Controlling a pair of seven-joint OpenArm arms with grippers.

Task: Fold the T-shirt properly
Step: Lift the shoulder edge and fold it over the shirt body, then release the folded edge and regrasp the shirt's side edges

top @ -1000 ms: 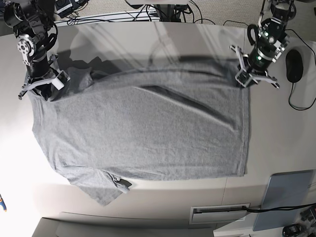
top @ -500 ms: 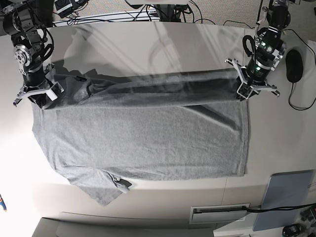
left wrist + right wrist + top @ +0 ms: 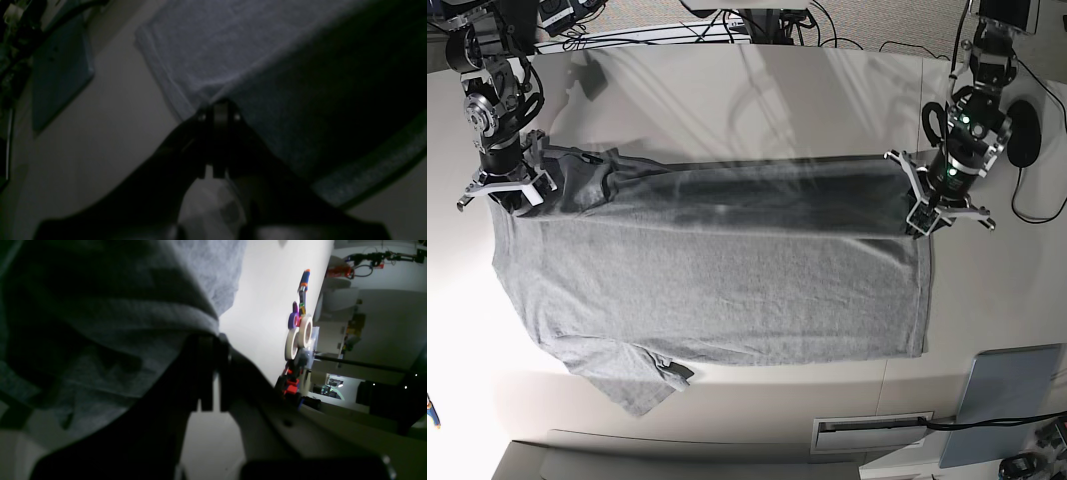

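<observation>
A: Left gripper [image 3: 924, 218] pinches the hem corner, right gripper [image 3: 507, 188] the shoulder of the large heather-grey cotton T-shirt [image 3: 717, 290]; its far edge is lifted, the rest lies flat on the pale table [image 3: 727, 90].

B: Uneven travel would likely skew the fold; thin pinches could slip.

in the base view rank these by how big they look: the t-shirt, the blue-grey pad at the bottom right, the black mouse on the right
1. T-shirt, by far the largest, spread across most of the table.
2. Blue-grey pad, partly cut off by the picture's edge.
3. Black mouse, smallest, partly hidden behind the left arm.
</observation>
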